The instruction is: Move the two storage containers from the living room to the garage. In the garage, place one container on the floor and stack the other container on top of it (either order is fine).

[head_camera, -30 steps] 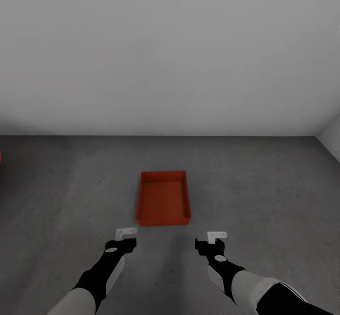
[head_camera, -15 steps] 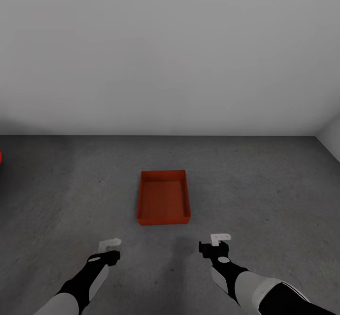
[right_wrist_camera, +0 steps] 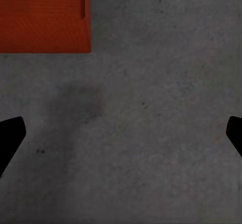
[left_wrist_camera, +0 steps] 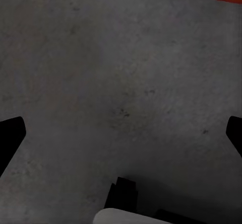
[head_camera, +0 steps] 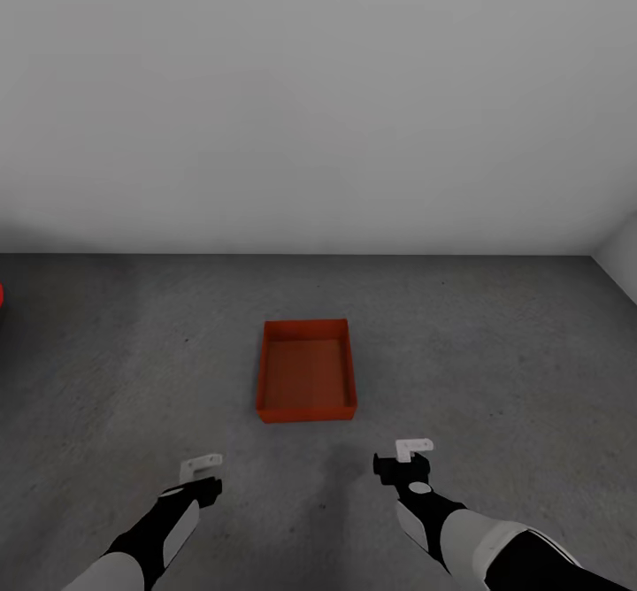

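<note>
Both arms reach forward and down, low in front of the trunk, set well apart from each other. The left gripper (head_camera: 202, 465) hangs a little lower and farther out to its side than the right gripper (head_camera: 414, 446). Each has its dark fingers spread wide, holding nothing, palms facing down.

Black-and-white arms, white-tipped black wrists

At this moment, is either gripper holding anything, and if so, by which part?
Nothing is held. The left gripper and right gripper are both open over bare floor, while the orange-red container sits on the floor ahead, untouched.
</note>
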Motion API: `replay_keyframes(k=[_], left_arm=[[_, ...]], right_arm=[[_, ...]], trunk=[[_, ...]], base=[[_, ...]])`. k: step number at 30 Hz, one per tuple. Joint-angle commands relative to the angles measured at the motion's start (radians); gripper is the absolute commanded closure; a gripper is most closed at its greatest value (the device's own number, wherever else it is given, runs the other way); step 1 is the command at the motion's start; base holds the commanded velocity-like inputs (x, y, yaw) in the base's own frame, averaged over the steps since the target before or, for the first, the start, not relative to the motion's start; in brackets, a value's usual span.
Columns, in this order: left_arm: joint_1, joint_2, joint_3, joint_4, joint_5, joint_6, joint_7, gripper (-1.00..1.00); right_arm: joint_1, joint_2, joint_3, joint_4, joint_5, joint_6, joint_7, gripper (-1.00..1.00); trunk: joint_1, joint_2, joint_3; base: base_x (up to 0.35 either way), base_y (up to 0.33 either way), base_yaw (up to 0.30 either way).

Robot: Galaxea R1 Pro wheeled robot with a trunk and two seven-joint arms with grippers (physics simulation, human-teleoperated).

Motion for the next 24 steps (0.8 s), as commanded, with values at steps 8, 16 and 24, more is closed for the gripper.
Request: replay_keyframes(k=[8, 16, 24], left_arm=[[0.0, 0.003, -0.007, 0.019, 0.013, 0.007, 0.009, -1.0], [0.0, 0.003, -0.008, 0.276, 0.011, 0.0, 0.0, -1.0], [0.003, 0.021, -0.009, 0.395, 0.013, -0.001, -0.002, -1.0]], right_arm=[[0.012, -0.155, 0.014, 0.002, -0.006, 0.02, 0.017, -1.0], [0.134, -0.22, 0.013, 0.005, -0.01, 0.068, 0.042, -1.0], [0.366, -0.221, 0.012, 0.005, -0.015, 0.069, 0.052, -1.0]], trunk=[[0.0, 0.0, -0.001], [0.0, 0.0, -0.001], [0.0, 0.0, -0.001]], base=[[0.0, 0.0, 0.0], [0.0, 0.0, 0.0], [0.0, 0.0, 0.0]])
